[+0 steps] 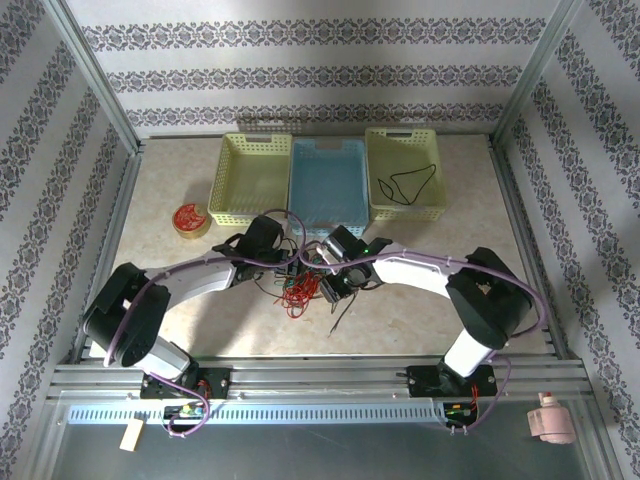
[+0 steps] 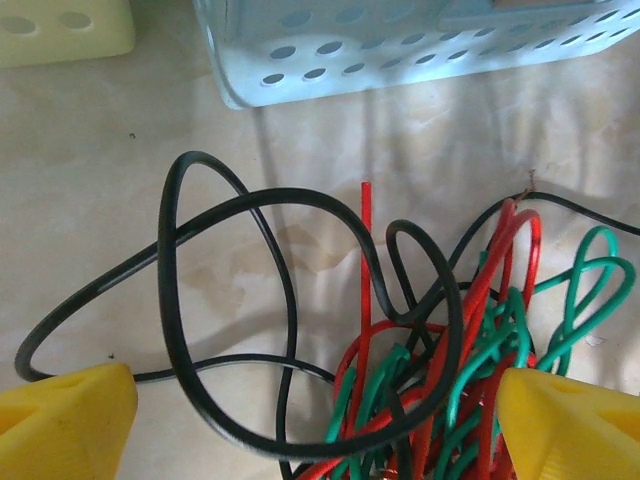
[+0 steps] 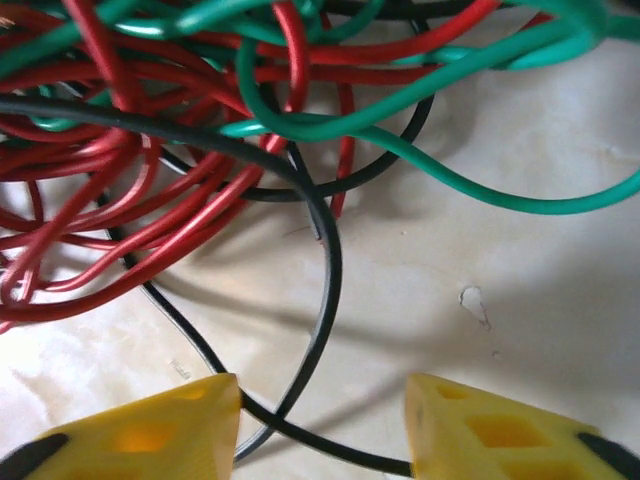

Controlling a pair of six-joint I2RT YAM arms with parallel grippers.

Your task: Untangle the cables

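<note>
Far left: small round red-and-yellow disc (image 1: 190, 219) on the beige table (image 1: 440, 310).
Left gripper (image 2: 310, 430) — I see its yellow fingers (image 2: 60, 420) spread wide, straddling loops of the tangled red, green and black cables (image 2: 365, 250), clamping nothing.
Centre: the tangle lies on the table, just before the pale blue perforated basket (image 1: 328, 185).
Right gripper (image 3: 320, 440) — fingers part-open, one black strand crossing between, ungripped.

Baskets at the back of my table (image 1: 400, 322)
Before me the left yellow basket (image 1: 228, 205), the blue basket (image 1: 328, 146) and the right yellow basket (image 1: 405, 134) stand side by side; a round red-and-yellow disc (image 1: 190, 219) lies left of them, a pink object (image 1: 551, 418) beyond the near right corner.
</note>
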